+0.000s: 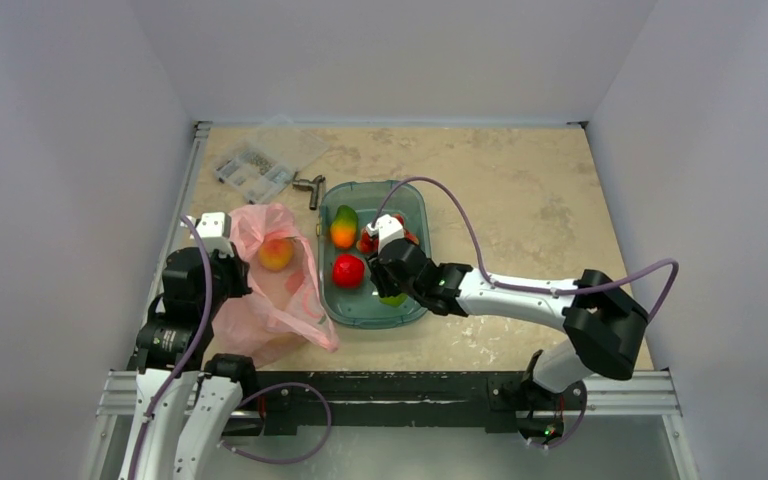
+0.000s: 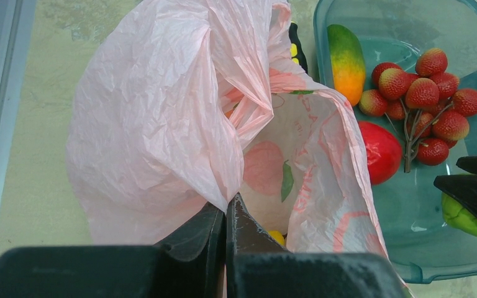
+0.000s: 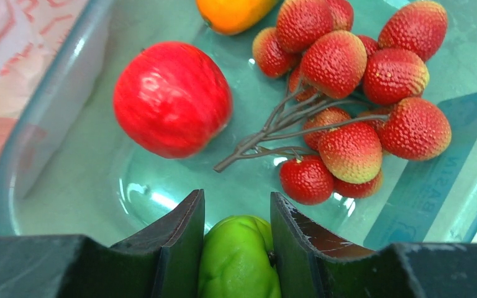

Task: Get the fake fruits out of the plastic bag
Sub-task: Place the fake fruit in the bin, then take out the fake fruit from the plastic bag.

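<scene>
Left wrist: crinkly translucent pink bag (image 2: 155,112)

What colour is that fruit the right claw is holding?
The fruit is bright green; the right wrist view shows it best.

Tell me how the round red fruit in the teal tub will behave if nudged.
The round red fruit looks smooth and nearly spherical, so it would likely roll inside the teal tub. Its glossy skin suggests a grip might slip. The red bunch beside it would probably stop it.
</scene>
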Tool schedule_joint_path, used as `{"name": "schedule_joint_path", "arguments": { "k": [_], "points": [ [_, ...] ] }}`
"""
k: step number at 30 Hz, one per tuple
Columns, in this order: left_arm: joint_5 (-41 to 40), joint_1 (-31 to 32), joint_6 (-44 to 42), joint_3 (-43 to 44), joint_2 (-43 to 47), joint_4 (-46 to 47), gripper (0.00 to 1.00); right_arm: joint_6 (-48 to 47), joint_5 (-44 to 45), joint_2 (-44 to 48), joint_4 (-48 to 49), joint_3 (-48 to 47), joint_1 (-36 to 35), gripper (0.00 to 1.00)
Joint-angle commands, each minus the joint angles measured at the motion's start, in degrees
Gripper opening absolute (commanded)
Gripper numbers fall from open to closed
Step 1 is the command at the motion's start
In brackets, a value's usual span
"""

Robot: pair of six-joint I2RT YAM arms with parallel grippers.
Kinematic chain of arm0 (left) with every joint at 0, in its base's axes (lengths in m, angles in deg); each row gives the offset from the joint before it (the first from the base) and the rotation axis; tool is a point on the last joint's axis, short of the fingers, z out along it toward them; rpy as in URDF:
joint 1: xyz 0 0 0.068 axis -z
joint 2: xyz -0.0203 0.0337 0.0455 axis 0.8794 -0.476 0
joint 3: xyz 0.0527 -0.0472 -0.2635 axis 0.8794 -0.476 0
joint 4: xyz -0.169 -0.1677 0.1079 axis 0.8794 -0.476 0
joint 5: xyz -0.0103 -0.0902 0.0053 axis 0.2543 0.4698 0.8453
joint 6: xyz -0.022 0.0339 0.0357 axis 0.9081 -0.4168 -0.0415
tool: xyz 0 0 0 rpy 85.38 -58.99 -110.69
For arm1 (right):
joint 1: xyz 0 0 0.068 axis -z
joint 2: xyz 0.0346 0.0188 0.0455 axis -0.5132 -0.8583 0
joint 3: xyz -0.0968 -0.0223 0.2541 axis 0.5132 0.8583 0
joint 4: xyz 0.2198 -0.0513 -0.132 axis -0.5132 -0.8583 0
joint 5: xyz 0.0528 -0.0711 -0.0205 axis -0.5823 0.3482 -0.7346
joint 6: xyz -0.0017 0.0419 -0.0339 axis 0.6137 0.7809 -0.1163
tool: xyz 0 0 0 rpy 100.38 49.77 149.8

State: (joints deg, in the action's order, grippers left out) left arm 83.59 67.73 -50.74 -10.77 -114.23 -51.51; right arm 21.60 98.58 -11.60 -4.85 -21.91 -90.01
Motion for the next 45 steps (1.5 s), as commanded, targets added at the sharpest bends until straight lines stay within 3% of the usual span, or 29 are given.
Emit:
{"name": "schedule_joint_path", "arguments": {
  "k": [1, 10, 14, 22, 29, 35, 45],
  "points": [
    [-0.4, 0.3, -0.1, 1.2, -0.2, 0.6, 0.0, -1.2, 4.6, -0.7, -1.2, -0.3, -0.1, 0.29],
    [-0.5, 0.3, -0.1, 1.2, -0.2, 0.7, 0.0, -1.8, 4.8, -1.0, -0.8, -0.8, -0.1, 0.63],
    [-0.4, 0.3, -0.1, 1.3, -0.3, 0.8, 0.0, -2.0, 1.4, -1.1, 1.0, -4.2, -0.2, 0.7],
    [-0.2, 0.3, -0.3, 1.1, -0.2, 1.3, 0.0, -4.1, -6.2, -5.5, 8.7, -13.5, -3.4, 0.67],
    [0.1, 0.3, -0.3, 1.1, -1.4, 1.4, 0.0, -4.5, -12.6, -12.5, 15.8, -20.4, -6.2, 0.55],
    [0.4, 0.3, -0.4, 1.2, -2.0, 1.5, 0.0, -6.0, -13.9, -18.8, 17.5, -26.9, -8.3, 0.47],
    [0.5, 0.3, -0.5, 1.1, -2.0, 1.6, 0.0, -8.0, -9.8, -33.1, 17.3, -39.0, -8.4, 0.45]
  ]
}}
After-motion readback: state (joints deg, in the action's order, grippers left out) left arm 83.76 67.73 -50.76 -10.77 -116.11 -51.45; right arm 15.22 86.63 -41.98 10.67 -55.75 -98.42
